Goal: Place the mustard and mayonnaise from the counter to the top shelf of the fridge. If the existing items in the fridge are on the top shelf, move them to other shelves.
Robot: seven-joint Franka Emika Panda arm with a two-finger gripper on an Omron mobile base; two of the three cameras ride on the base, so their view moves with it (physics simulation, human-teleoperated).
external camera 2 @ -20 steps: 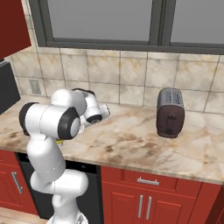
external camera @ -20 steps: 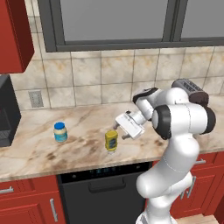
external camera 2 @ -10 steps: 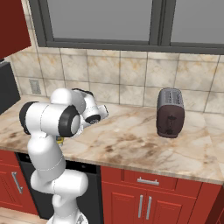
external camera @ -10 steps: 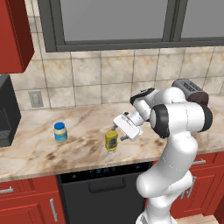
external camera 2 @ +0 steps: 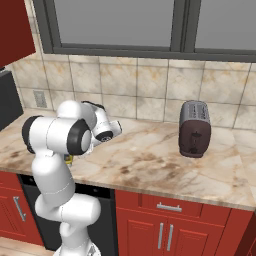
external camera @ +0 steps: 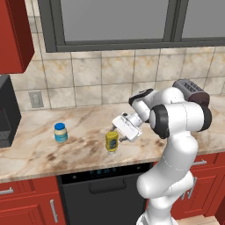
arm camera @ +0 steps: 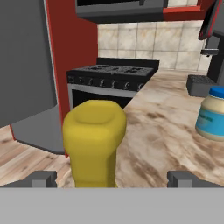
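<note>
The mustard [external camera: 111, 142] is a small yellow bottle standing near the front edge of the marbled counter [external camera: 79, 151]. My gripper [external camera: 117, 133] reaches it from the right, level with its top. In the hand view the mustard [arm camera: 94, 140] stands close up between my two fingertips [arm camera: 43, 178], and the gripper [arm camera: 111, 178] is open with a gap on each side. The mayonnaise [external camera: 60, 132], a blue-lidded jar, stands further left on the counter and appears at the right of the hand view [arm camera: 212, 114]. The grey fridge [arm camera: 26, 65] with its red edge stands beyond the counter's end.
A dark toaster [external camera 2: 195, 129] stands on the counter to the right of the arm. A black appliance [external camera: 6, 112] sits at the counter's left end. A black stove [arm camera: 113, 74] lies between the counter and the fridge. A dishwasher front [external camera: 103, 186] is below the mustard.
The gripper has moved a little left and down, closer to the mustard. Its jaws stay open. The bottle and the jar have not moved.
</note>
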